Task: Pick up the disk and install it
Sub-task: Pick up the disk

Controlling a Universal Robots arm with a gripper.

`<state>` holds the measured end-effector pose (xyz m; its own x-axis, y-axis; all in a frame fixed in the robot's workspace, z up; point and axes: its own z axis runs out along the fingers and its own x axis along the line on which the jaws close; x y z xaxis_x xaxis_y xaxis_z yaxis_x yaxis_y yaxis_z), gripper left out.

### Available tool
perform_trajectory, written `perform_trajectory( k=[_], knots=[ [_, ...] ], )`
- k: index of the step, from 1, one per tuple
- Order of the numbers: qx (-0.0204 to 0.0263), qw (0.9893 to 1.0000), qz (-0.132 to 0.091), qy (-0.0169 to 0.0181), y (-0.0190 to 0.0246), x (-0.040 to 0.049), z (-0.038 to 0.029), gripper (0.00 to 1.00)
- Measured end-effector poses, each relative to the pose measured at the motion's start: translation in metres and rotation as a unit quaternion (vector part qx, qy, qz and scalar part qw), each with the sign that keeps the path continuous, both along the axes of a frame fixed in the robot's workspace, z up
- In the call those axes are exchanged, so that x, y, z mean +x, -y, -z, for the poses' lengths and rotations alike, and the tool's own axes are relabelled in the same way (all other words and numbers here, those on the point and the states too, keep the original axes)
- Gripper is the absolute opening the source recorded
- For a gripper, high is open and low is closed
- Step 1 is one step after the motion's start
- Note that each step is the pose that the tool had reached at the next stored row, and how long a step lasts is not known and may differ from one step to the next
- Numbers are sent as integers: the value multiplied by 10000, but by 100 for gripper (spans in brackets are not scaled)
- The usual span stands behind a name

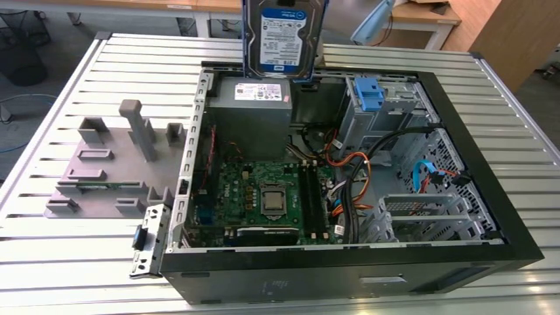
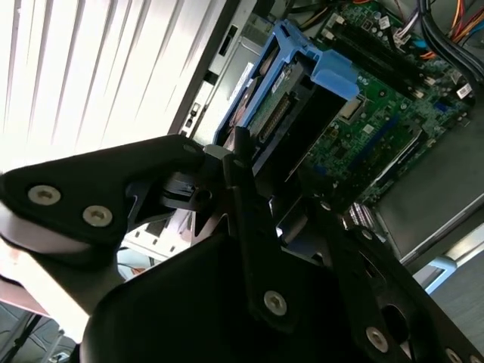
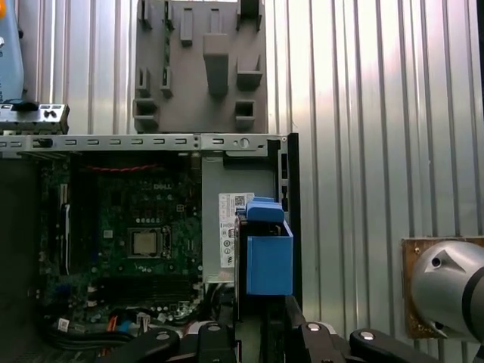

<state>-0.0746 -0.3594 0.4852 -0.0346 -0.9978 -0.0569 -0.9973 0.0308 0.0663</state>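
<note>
The disk (image 1: 284,36), a silver drive with a white-and-blue label in a blue caddy, hangs upright above the far wall of the open computer case (image 1: 490,216), over the grey power supply (image 1: 254,108). In the second wrist view my gripper (image 2: 276,174) is shut on the disk (image 2: 291,98), with black fingers (image 2: 246,189) on either side of it and its connector end showing. In the first wrist view the blue caddy of the disk (image 3: 266,257) stands just beyond my gripper (image 3: 261,325), over the case edge by the power supply.
Inside the case lie a green motherboard (image 1: 262,197), bundled cables (image 1: 359,170), and metal drive bays with a bare blue bracket (image 1: 369,92). A grey fixture block (image 1: 114,164) with posts stands on the slatted metal table (image 1: 52,262) at the exterior view's left.
</note>
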Motion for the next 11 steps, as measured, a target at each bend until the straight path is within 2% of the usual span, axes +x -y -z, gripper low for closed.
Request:
perform_trajectory(
  k=[7,11],
  knots=[
    [0,10000,0,0,145,89,30,35],
    [0,10000,0,0,206,176,46,35]
  ],
)
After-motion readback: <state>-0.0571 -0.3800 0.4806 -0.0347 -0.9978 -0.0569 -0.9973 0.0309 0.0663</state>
